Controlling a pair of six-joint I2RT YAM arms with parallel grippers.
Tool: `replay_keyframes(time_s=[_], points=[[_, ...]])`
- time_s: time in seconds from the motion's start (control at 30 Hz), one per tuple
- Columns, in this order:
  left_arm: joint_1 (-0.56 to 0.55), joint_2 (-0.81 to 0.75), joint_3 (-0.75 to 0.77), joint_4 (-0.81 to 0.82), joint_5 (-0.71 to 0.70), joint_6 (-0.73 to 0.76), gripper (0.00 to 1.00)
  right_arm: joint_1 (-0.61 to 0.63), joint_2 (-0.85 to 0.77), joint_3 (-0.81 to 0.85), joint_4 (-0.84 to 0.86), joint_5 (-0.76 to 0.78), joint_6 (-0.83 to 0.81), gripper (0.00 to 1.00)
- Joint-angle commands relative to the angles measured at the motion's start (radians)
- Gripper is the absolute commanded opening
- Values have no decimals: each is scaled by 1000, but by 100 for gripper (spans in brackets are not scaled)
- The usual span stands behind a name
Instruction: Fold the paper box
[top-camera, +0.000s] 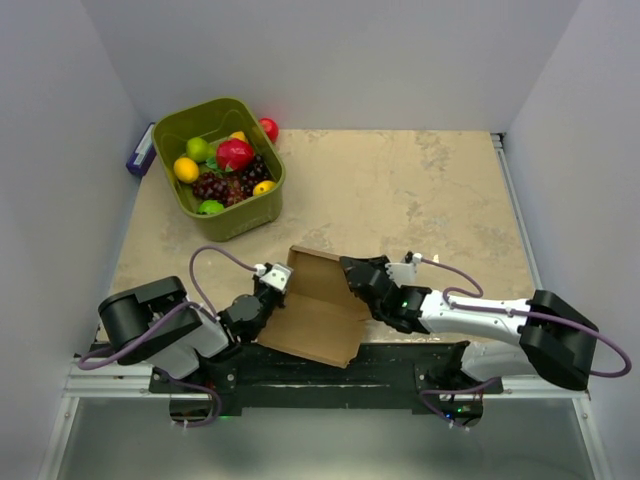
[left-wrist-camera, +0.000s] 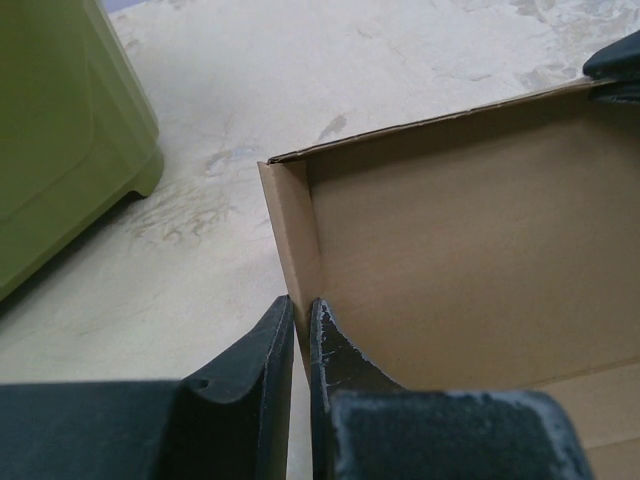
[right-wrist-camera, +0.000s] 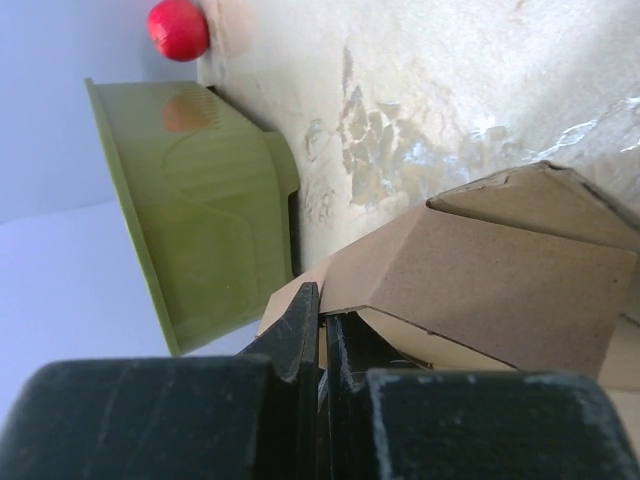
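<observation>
Your box (top-camera: 315, 315) sits at the near edge of the table (top-camera: 430, 180), between the two arms. It is partly folded, with its far wall raised. Your left gripper (left-wrist-camera: 302, 305) has its jaws pinched on the box's upright left side wall, just below the corner. Your right gripper (right-wrist-camera: 320, 300) is closed as well, jaws together on thin cardboard at the box's right end, where the panels bend over at an angle. The green bin (top-camera: 225, 215) of fruit stands well apart at the far left. A red fruit (top-camera: 269, 128) lies just beside the bin's far corner.
</observation>
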Motion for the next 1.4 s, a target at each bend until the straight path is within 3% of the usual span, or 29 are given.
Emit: replay_keyframes(time_s=[0.0, 0.33, 0.83, 1.07, 1.37], points=[[-31, 31, 2, 379, -145, 134, 0, -3, -34, 55, -22, 105, -66, 0], [-65, 94, 32, 422, -414, 201, 0, -2, -46, 45, -14, 102, -61, 0], [-65, 109, 32, 447, -478, 239, 0, -2, -54, 44, -28, 109, -64, 0], [-65, 68, 28, 363, -330, 153, 0, 2, -36, 53, 47, 93, -165, 0], [-64, -56, 22, 182, -222, 24, 20, 14, -13, 51, 117, 81, -213, 0]])
